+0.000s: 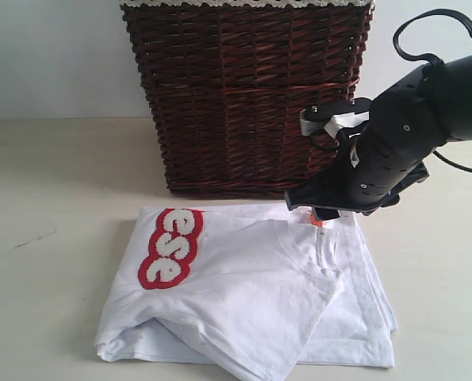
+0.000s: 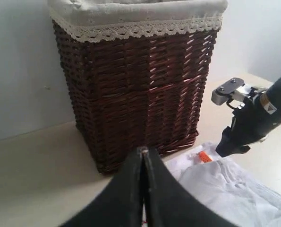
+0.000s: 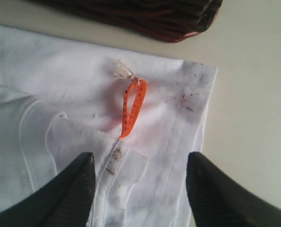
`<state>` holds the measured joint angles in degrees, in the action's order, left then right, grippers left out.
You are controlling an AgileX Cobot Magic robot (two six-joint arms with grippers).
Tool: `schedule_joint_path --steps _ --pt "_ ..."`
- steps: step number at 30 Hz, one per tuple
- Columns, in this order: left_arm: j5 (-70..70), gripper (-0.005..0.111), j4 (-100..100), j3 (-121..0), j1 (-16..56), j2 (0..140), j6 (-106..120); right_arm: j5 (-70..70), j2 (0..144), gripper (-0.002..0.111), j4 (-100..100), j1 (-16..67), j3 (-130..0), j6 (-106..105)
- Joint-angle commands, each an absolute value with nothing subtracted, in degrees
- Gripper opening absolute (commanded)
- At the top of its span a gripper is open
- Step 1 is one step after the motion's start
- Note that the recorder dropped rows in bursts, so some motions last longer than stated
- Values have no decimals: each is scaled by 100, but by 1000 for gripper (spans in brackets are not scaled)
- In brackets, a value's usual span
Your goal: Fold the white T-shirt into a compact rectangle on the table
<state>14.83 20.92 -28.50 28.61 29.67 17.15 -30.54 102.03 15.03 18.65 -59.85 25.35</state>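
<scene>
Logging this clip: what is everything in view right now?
table: one, pale beige, under everything
wicker basket: one, dark brown with cream lace-trimmed liner, on the table at the back
white T-shirt: one, white with red-outlined letters, partly folded in front of the wicker basket
orange ribbon loop: one, orange with dark specks, on the T-shirt's edge nearest the basket
left pincer: one, black, shut, facing the basket
right pincer: one, black, open, over the T-shirt beside the loop
</scene>
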Motion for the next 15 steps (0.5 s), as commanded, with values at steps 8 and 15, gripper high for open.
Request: schedule_joint_path --steps 8,15 --pt "-1351 0 -2232 -1934 2307 2419 -962 -2899 10145 56 1524 1837 -5992 2550" --pt "-1298 0 -1677 -1298 1399 1713 -771 -2858 10145 56 1524 1837 -5992 2550"
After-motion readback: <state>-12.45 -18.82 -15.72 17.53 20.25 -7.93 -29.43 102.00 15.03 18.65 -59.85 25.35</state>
